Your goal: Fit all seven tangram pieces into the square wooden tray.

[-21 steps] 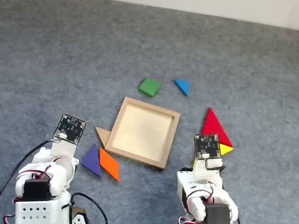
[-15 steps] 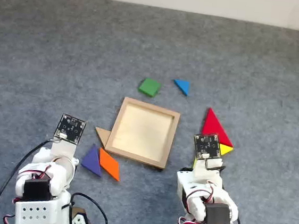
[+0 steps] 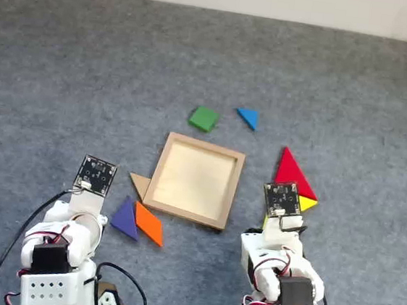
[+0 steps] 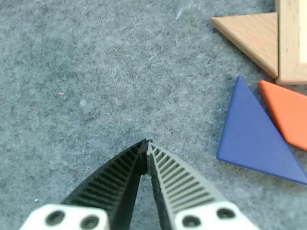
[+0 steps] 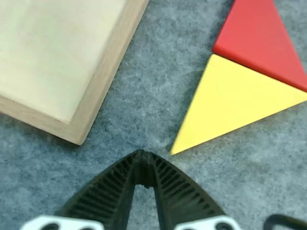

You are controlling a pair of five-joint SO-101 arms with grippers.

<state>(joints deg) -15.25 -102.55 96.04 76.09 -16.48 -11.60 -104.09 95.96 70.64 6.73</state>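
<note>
Grey carpet (image 3: pixel 89 60) covers the whole table, and the tray (image 3: pixel 234 190) sits in the middle of it with nothing inside. All seven pieces lie flat around it. The green square (image 3: pixel 203 118) and small blue triangle (image 3: pixel 247 117) are on the far side. The red triangle (image 3: pixel 290 172) and yellow triangle (image 5: pixel 235 103) lie edge to edge off one side. On the other side are the wood triangle (image 3: pixel 140 184), purple triangle (image 3: pixel 125 217) and orange piece (image 3: pixel 149 223).

The left gripper (image 4: pixel 145 143) hangs over bare carpet near the purple triangle, jaws pressed together. The right gripper (image 5: pixel 142 154) hovers just beside the yellow triangle's corner, jaws likewise closed.

From where I stand, nothing has been placed, and trouble looks likely at the first pick. The pieces are thin and sit down in the pile, so a jaw may skate over an edge rather than catch it. Red and yellow touch, so grabbing one could drag the other. The wood triangle butts against the tray's rim, leaving a finger little room, and a push there might shove the tray itself. Purple and orange crowd each other too. A big triangle dropped in askew would leave later pieces no space.
</note>
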